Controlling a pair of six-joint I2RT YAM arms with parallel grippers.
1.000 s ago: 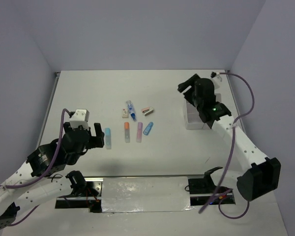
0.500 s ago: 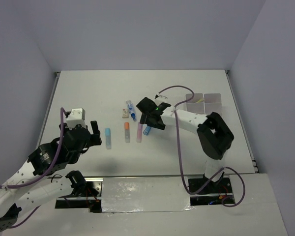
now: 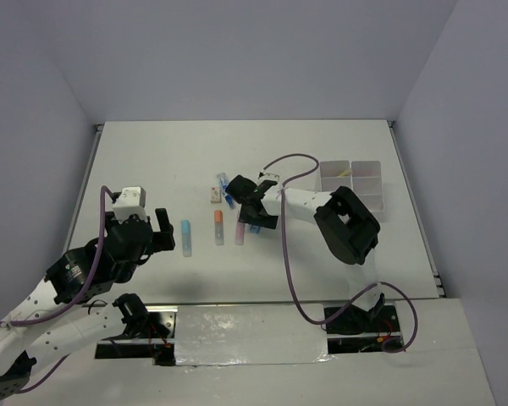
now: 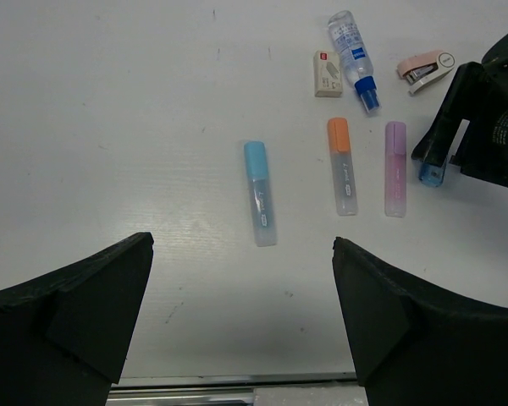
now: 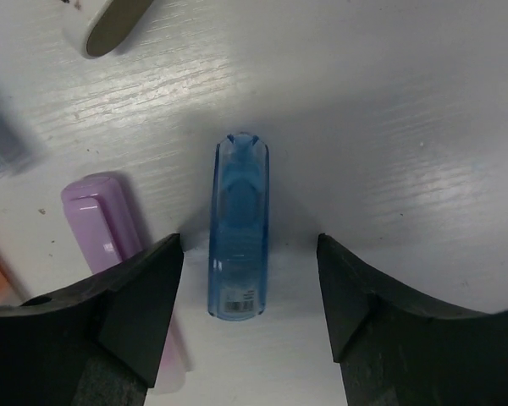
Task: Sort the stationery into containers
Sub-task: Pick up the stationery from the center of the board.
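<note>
- Left gripper [image 4: 241, 245]: jaws wide apart, empty, over the near-left table.
- Lying in a row: light-blue marker [image 4: 260, 193], orange marker [image 4: 341, 165], purple marker [image 4: 394, 167].
- Right gripper [image 5: 247, 241]: released, straddling blue marker [image 5: 237, 224] without contact; marker lies flat beside purple.
- Beyond: eraser [image 4: 327, 73], tube [image 4: 353, 46].
- Bins [image 3: 380, 190]: far right, side by side.

A flat white tabletop [image 3: 152, 161] is enclosed by 3 plain pale lavender walls [image 3: 237, 51]; a glossy silver metal plate [image 3: 250, 334] lies along its near edge.
</note>
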